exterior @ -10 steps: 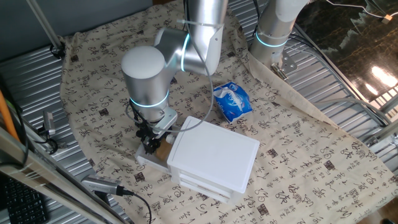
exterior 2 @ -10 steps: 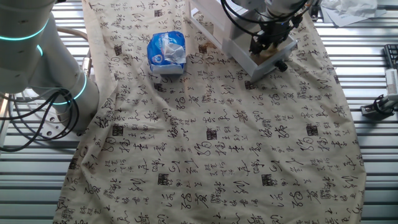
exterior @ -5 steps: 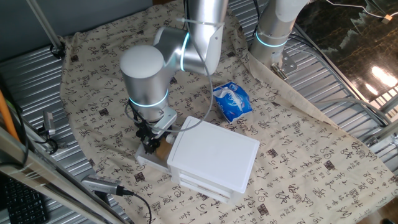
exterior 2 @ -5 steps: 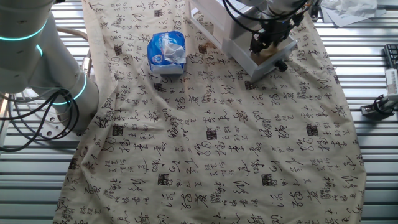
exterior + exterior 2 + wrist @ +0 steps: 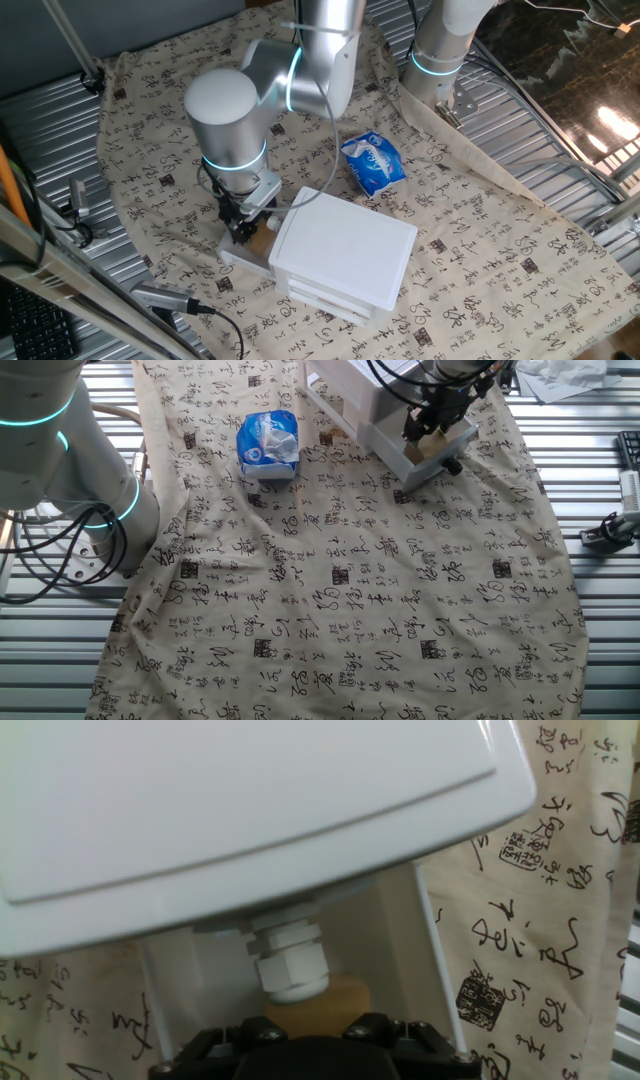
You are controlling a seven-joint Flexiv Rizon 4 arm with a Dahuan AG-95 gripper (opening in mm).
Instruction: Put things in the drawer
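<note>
The pincer (image 5: 240,232) hangs over the pulled-out drawer (image 5: 432,460) so the wooden block (image 5: 318,1006) beneath its fingertips lands inside. Whether it grips the block or has let go, I cannot tell.

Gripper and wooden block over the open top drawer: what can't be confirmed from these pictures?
- Gripper state: in the hand view its own body covers the fingertips; too small in both fixed views.
- Wooden block: lower part hidden by the gripper housing, so whether it rests on the drawer floor is unclear.
- Open drawer's own knob: outside the hand view.
</note>
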